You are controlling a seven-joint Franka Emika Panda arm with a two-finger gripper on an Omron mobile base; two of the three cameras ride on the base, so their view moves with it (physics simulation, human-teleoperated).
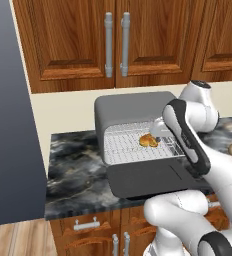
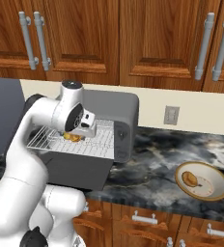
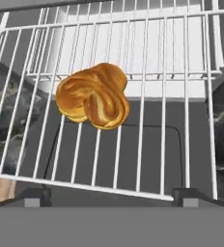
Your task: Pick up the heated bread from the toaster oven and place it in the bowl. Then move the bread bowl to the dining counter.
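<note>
The grey toaster oven (image 1: 133,107) stands open on the marbled counter, its dark door (image 1: 153,180) dropped flat and its white wire rack (image 1: 123,147) pulled out. A golden-brown knotted piece of heated bread (image 3: 94,96) lies on the rack (image 3: 147,144), also seen as bread (image 1: 148,140) and bread (image 2: 73,138). My gripper (image 3: 114,197) hovers just above the rack, open wide, with the bread ahead of its fingertips (image 3: 34,197) and nothing between them. To the right sits the beige bowl (image 2: 211,185), holding another bread piece (image 2: 190,179). The dining counter is out of view.
Wooden wall cabinets (image 1: 113,40) with silver handles hang above the oven. A dark grey panel (image 1: 8,115) rises at the counter's left end. A wall outlet (image 2: 171,115) sits right of the oven. The marbled counter top (image 2: 157,159) lies between oven and bowl.
</note>
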